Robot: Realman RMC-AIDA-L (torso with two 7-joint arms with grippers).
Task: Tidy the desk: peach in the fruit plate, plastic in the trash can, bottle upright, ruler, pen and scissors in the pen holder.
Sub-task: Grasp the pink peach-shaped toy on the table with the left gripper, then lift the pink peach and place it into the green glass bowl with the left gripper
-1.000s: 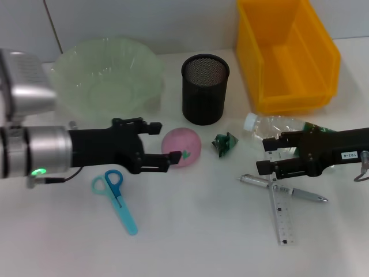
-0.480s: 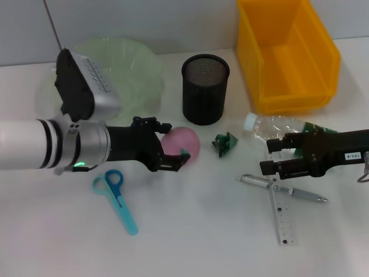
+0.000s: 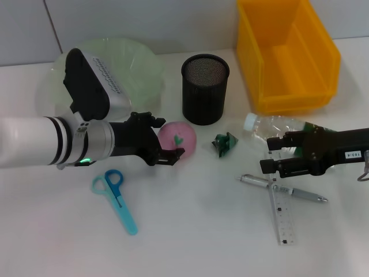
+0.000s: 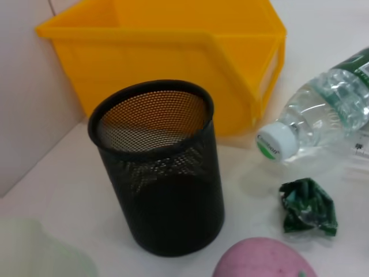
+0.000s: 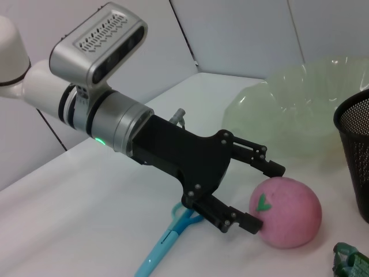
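peach (image 3: 177, 137) rolled slightly, left gripper (image 3: 166, 138) open around it

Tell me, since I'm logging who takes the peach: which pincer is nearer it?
Left. The left pincer straddles the peach, open; the right pincer hovers beside the bottle.

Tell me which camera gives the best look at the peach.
The right wrist view: the whole peach shows there, green leaf mark included, with the left gripper open around it, jaws on either side. The head view shows the peach from above, partly behind the jaws. The left wrist view catches only its top edge.
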